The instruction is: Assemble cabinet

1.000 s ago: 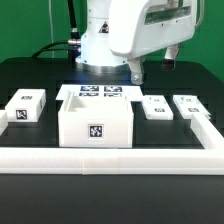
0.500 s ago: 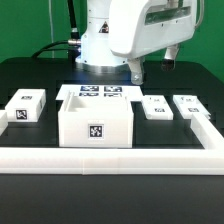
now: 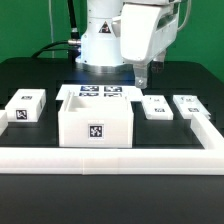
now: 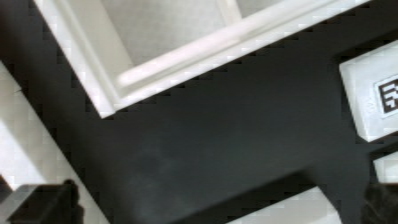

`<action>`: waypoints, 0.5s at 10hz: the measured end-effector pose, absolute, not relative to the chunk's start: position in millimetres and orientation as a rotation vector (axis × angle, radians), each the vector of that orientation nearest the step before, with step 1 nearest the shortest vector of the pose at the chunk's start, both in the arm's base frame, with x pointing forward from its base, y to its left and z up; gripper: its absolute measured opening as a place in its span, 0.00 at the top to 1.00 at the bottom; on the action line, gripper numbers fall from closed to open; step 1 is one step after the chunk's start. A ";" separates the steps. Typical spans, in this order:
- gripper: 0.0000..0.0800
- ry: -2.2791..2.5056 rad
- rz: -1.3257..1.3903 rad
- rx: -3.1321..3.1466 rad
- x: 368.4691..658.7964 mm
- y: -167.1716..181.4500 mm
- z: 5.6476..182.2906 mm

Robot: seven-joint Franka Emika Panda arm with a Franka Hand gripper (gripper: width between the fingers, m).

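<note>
The cabinet (image 3: pixel 95 120) is a large open-topped white box with a tag on its front, standing mid-table. Its white rim (image 4: pixel 178 55) shows in the wrist view. My gripper (image 3: pixel 141 74) hangs above the black table to the right of the cabinet, apart from it. In the wrist view the gripper (image 4: pixel 214 205) is open and empty, its dark fingertips (image 4: pixel 39 205) wide apart over bare table. A small tagged white block (image 3: pixel 155 107) lies just behind the gripper and shows in the wrist view (image 4: pixel 374 95).
The marker board (image 3: pixel 98 92) lies behind the cabinet. Small tagged blocks lie at the exterior view's left (image 3: pixel 25 105) and far right (image 3: pixel 190 104). A low white wall (image 3: pixel 110 158) runs along the front and up the right side.
The arm's hand has turned and shifted slightly. The cabinet and the blocks have not moved.
</note>
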State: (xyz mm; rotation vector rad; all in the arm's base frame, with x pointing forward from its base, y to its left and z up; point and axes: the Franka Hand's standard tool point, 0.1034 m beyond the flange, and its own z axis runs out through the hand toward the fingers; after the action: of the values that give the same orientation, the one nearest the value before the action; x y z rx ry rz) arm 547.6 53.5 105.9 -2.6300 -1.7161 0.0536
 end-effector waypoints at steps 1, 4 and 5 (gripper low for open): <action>0.00 -1.716 0.054 -2.630 547.5 53.5 105.6; 0.00 -1.941 -0.004 -2.490 543.7 39.1 100.5; 0.00 -1.971 -0.003 -2.464 538.8 32.4 97.1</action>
State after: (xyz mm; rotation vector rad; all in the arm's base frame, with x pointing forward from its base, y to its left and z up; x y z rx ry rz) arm 538.8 32.4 97.1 -2.4636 -1.9713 -0.0029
